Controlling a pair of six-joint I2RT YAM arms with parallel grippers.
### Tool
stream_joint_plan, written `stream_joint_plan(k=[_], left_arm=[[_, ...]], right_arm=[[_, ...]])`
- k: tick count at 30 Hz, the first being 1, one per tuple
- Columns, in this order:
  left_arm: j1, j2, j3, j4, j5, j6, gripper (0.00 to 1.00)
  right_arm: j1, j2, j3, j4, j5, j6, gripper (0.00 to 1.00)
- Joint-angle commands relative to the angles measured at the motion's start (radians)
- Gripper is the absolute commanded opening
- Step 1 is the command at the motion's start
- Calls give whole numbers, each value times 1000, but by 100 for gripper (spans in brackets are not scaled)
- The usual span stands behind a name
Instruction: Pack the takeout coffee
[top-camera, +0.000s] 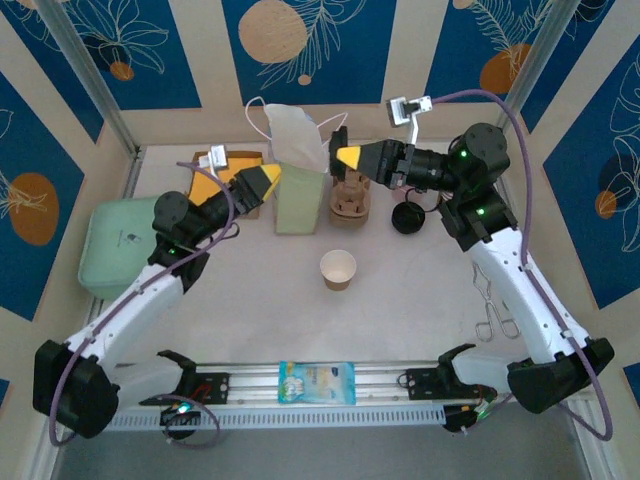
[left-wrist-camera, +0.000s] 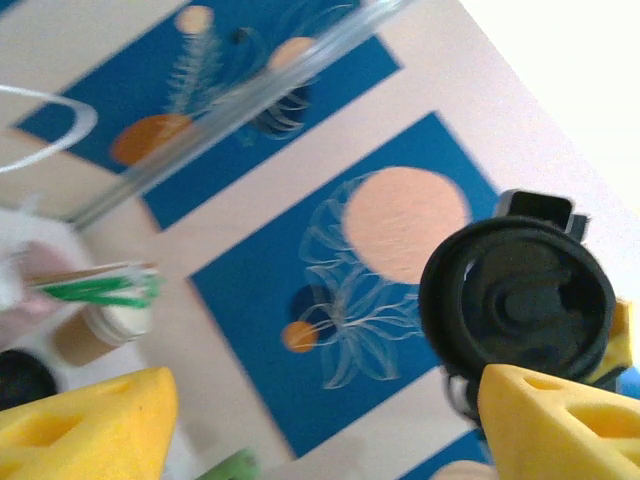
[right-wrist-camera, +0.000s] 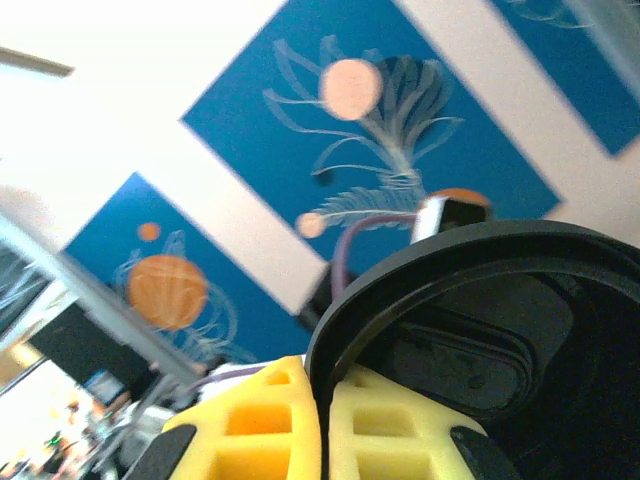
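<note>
Two grippers flanked the pale green bag's (top-camera: 300, 205) top edge — left gripper (top-camera: 270, 176) with yellow foam fingers apart; right gripper (top-camera: 346, 157) clamped on the takeout coffee's (right-wrist-camera: 480, 340) round black plastic lid rim. Bare table (top-camera: 400, 290) lay nearer.

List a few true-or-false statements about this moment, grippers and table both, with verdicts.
1. The right gripper is shut on the rim of a black lid. True.
2. The left gripper holds the lidless paper cup. False: it is open and holds nothing; the cup stands alone mid-table.
3. The green bag lies flat on its side. False: it stands upright between the two grippers.
4. A blue snack packet lies at the near edge, between the arm bases. True.
</note>
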Motion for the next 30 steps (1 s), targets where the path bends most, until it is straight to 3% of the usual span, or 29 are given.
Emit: stream_joint_plan(k=[1, 11, 18, 30], left_arm=[[-51, 60, 73, 277, 10, -167, 76], [-144, 229, 197, 563, -48, -349, 62], [-154, 212, 202, 583, -63, -359, 58], [-172, 237, 255, 610, -60, -389, 51]], right_arm=[[70, 21, 60, 229, -48, 128, 6], [139, 95, 162, 415, -39, 253, 6], [113, 96, 147, 452, -27, 278, 5], [43, 200, 115, 796, 16, 563, 5]])
